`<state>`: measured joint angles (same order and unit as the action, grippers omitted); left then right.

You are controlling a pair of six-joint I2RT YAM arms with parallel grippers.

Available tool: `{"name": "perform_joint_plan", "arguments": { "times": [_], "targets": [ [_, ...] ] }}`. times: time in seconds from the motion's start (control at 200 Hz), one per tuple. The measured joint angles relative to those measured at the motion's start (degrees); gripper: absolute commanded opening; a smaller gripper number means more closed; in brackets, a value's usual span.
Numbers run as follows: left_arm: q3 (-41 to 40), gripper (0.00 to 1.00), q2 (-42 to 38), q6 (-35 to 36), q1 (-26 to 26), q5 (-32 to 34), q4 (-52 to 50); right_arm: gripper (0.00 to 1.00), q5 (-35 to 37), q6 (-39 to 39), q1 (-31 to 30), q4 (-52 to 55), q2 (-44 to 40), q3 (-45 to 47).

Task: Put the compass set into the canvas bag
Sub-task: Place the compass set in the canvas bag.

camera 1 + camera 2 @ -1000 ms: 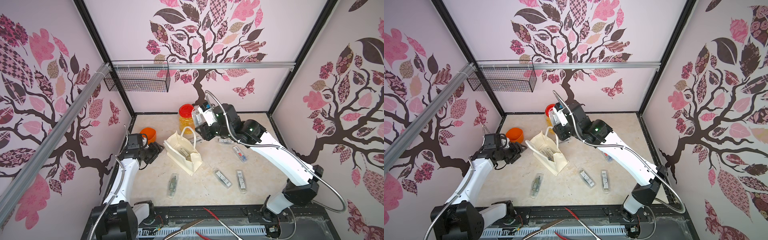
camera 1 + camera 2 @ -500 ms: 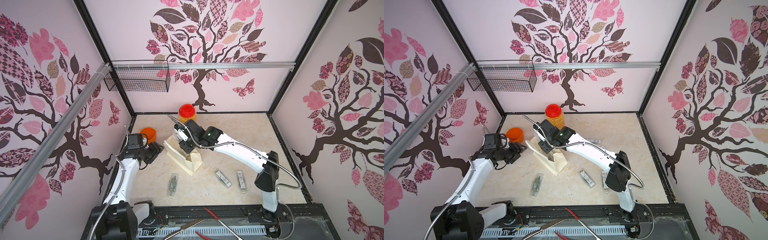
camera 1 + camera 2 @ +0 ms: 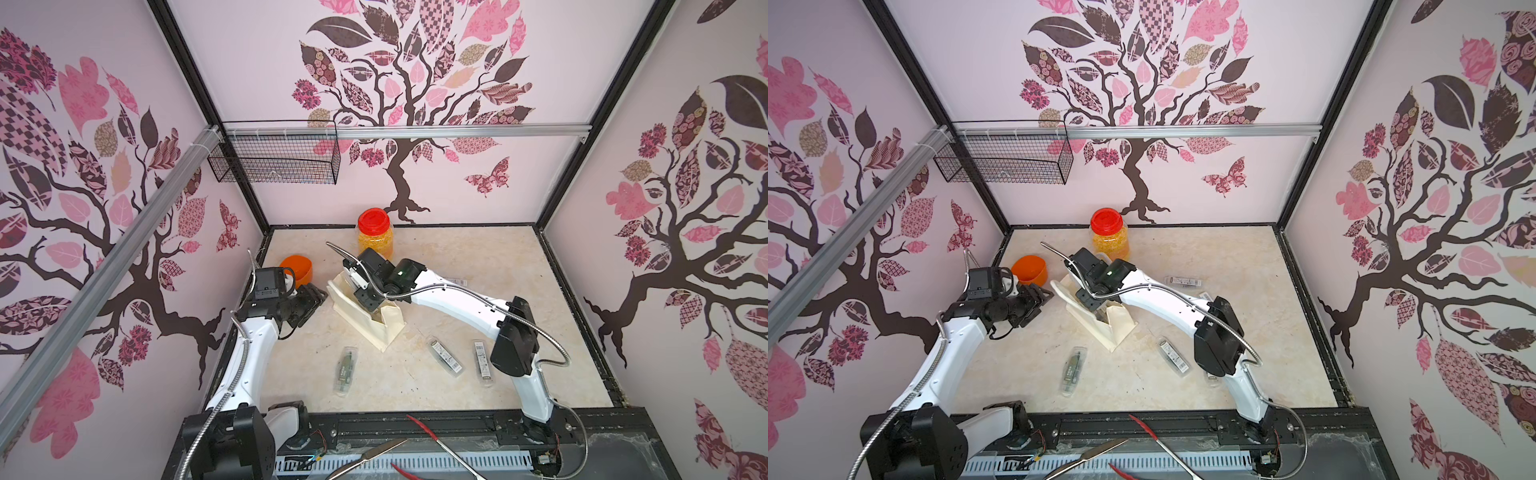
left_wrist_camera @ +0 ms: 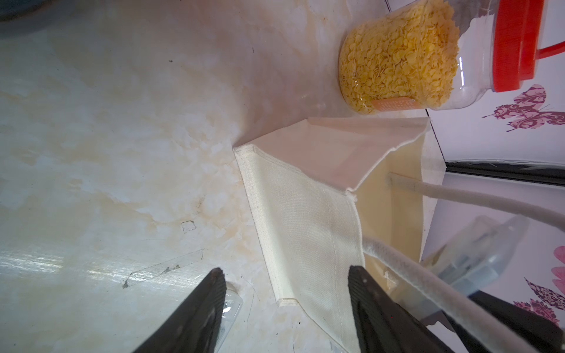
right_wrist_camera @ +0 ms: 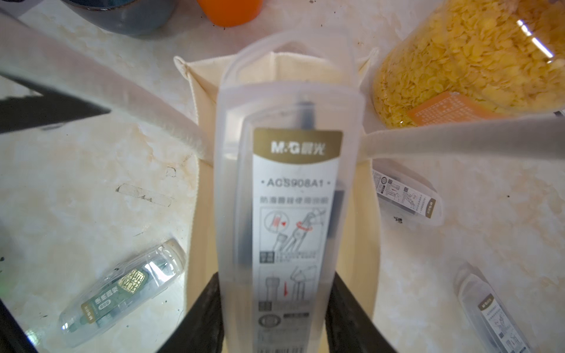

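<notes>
The canvas bag (image 3: 384,330) (image 3: 1115,328) stands open in the middle of the table, a small cream tote with white loop handles. My right gripper (image 3: 365,296) (image 5: 272,284) is shut on a compass set (image 5: 287,198), a clear plastic case with a white label, held end down over the bag's mouth (image 5: 195,76). The same case (image 4: 477,253) shows blurred above the bag (image 4: 305,214) in the left wrist view. My left gripper (image 3: 313,297) (image 4: 287,272) is open beside the bag's left side, holding nothing.
Other compass sets (image 3: 345,370) (image 3: 445,356) (image 3: 482,363) lie in front of the bag, one more (image 3: 451,281) behind my right arm. A red-lidded jar (image 3: 375,230) stands behind the bag and an orange cup (image 3: 296,270) to its left. A wire basket (image 3: 274,158) hangs on the back wall.
My right arm has swung from up by the jar to the left and down, bringing the compass set over the bag's mouth. The left arm has not moved.
</notes>
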<state>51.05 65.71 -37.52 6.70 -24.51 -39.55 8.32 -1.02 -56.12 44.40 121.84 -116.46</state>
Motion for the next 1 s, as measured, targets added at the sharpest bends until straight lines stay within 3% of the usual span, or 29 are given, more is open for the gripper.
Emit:
{"name": "perform_joint_plan", "arguments": {
  "times": [0.81,1.0],
  "targets": [
    [0.0,0.68,-0.7,0.17,0.0,1.11,0.07,0.53,-2.03,-0.52,0.0,4.0,9.49,-2.62],
    [0.0,0.68,-0.76,0.13,0.0,1.16,0.04,0.64,-2.12,-0.7,0.0,4.5,9.62,-3.06]
  ]
}}
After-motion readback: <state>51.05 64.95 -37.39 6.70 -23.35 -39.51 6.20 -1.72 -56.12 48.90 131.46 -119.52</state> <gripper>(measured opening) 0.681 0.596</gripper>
